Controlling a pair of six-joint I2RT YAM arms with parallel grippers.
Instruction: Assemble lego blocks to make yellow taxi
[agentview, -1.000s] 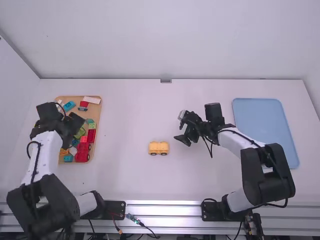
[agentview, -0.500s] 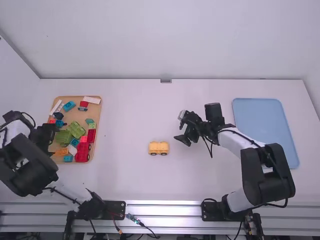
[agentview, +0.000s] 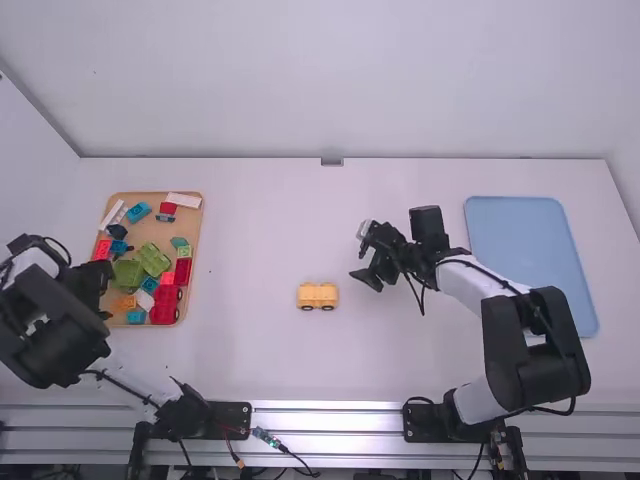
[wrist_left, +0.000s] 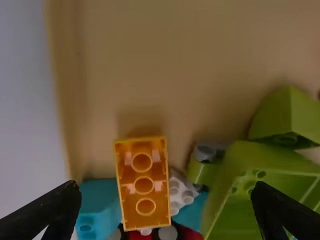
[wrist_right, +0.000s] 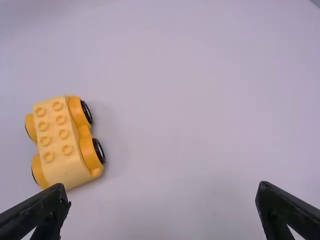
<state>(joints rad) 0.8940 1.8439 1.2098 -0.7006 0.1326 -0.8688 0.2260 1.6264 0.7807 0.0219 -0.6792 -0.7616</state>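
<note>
white arm links, chunky black joints and thin black cables looped along them

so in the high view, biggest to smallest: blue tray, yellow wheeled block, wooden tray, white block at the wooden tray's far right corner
1. Blue tray and wooden tray: too alike to rank, both partly covered
2. Yellow wheeled block
3. White block

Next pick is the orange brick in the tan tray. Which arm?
Left, I'd say. The left gripper is open over the tray, right by the orange brick. The right gripper is well off, beyond the yellow wheeled base.
</note>
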